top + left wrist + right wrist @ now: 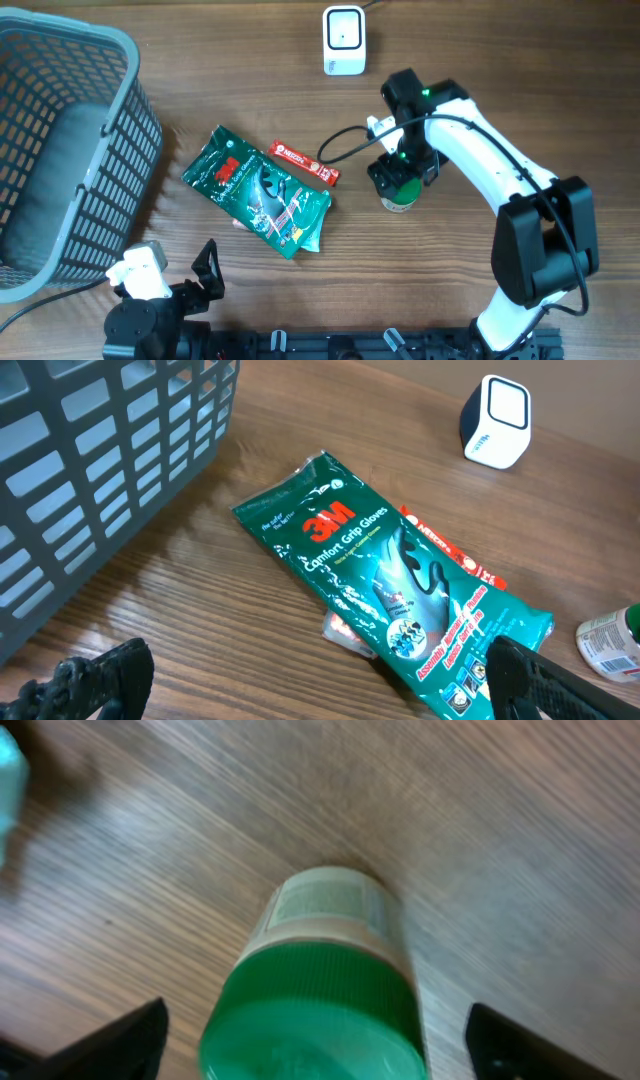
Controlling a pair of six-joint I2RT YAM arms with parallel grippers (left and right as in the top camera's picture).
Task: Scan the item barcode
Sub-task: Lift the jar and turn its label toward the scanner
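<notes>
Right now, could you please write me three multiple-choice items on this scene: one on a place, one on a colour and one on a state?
1. Where does the red sachet lie relative to the gloves packet?
A. Along its edge
B. On top of its middle
C. At the opposite end of the table

2. What colour is the cap of the bottle?
A. Red
B. Green
C. White

3. How does the right gripper stand?
A. Shut on the bottle
B. Open, a finger on either side of the bottle
C. Shut above the bare table

Answers:
1 A, as the overhead view shows the sachet lying against the packet's edge.
2 B, as the right wrist view shows a green cap.
3 B, as both fingers stand clear of the cap with a gap on each side.
</notes>
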